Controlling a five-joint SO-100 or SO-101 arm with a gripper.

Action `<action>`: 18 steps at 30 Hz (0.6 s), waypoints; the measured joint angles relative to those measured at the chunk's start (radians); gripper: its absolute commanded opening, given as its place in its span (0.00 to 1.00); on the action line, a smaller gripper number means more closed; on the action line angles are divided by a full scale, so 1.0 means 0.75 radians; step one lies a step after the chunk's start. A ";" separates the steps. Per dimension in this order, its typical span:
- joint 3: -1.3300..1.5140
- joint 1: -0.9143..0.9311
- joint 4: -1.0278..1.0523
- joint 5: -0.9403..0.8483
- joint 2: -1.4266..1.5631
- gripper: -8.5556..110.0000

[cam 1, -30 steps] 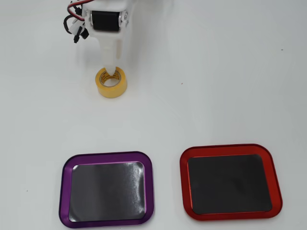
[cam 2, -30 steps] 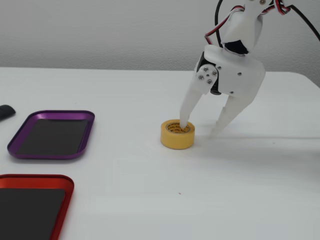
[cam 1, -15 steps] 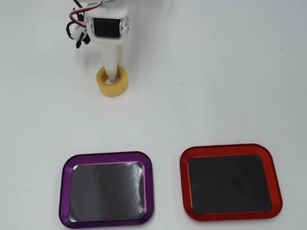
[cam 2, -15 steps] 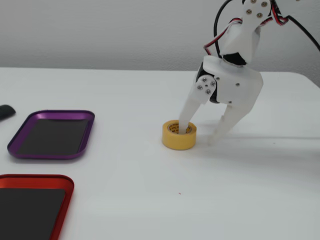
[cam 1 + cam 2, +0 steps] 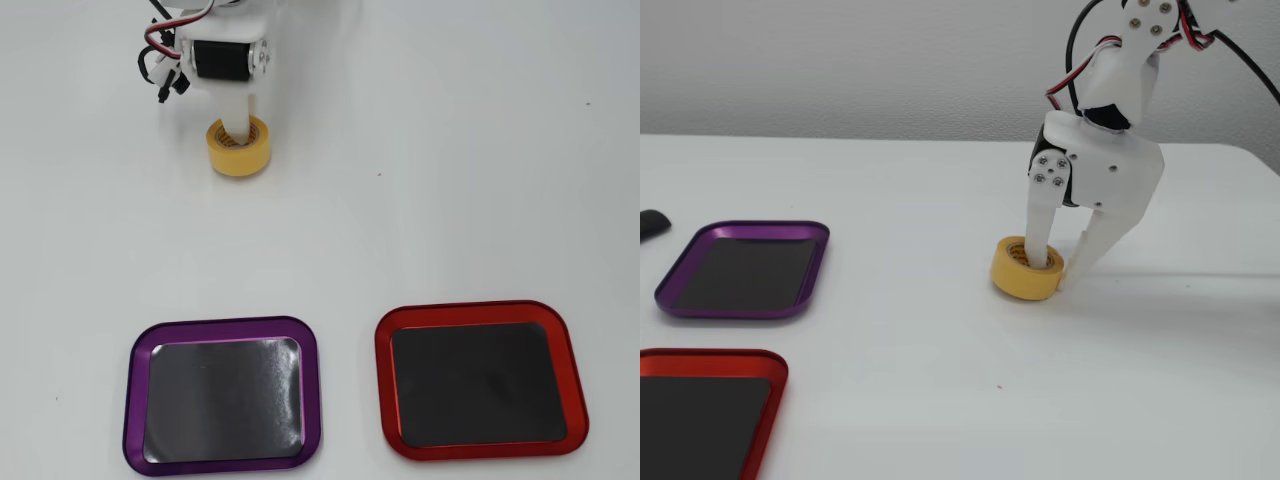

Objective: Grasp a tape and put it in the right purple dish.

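Observation:
The yellow tape roll [image 5: 240,161] lies flat on the white table at the back left of the overhead view; in the fixed view it [image 5: 1016,279] is right of centre. My white gripper [image 5: 1055,272] points down on it, one finger [image 5: 1039,240] inside the core and the other against the outer wall, pinching the roll's wall. In the overhead view the gripper [image 5: 238,128] covers the roll's far side. The purple dish [image 5: 225,325] is empty at the front left; in the fixed view it [image 5: 740,312] is at the left.
A red-rimmed tray [image 5: 480,310] of the same shape lies right of the purple one in the overhead view and nearest the camera in the fixed view [image 5: 710,357]. A small dark object [image 5: 650,225] shows at the left edge.

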 measured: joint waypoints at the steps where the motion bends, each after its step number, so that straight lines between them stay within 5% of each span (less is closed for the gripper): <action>1: -0.012 -0.022 0.037 0.002 0.037 0.07; 10: -0.164 -0.370 0.170 0.016 0.689 0.07; 18: -0.112 -0.452 -0.358 0.016 0.567 0.07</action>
